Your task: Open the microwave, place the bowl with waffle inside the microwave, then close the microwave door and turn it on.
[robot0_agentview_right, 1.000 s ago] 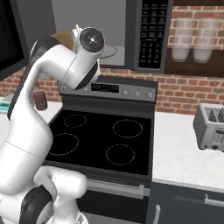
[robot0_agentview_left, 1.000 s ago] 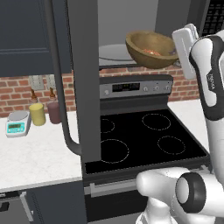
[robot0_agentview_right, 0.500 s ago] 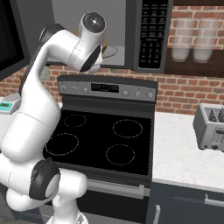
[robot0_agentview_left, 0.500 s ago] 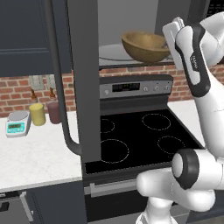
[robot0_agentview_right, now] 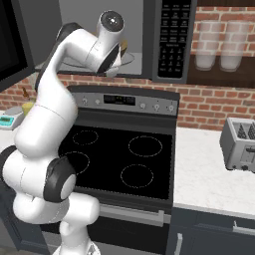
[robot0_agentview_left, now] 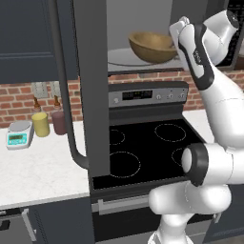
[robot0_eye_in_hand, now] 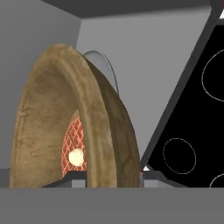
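Claw (robot0_eye_in_hand: 111,175) pinches the rim of the round brown wooden bowl (robot0_agentview_left: 151,46) inside the dark grey microwave (robot0_agentview_right: 149,35); releasing tilted could spill the reddish-pink waffle (robot0_eye_in_hand: 74,148)

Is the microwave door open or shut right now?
Open. The microwave door is swung out edge-on over the stove, exposing the grey interior where the bowl is held above the turntable.
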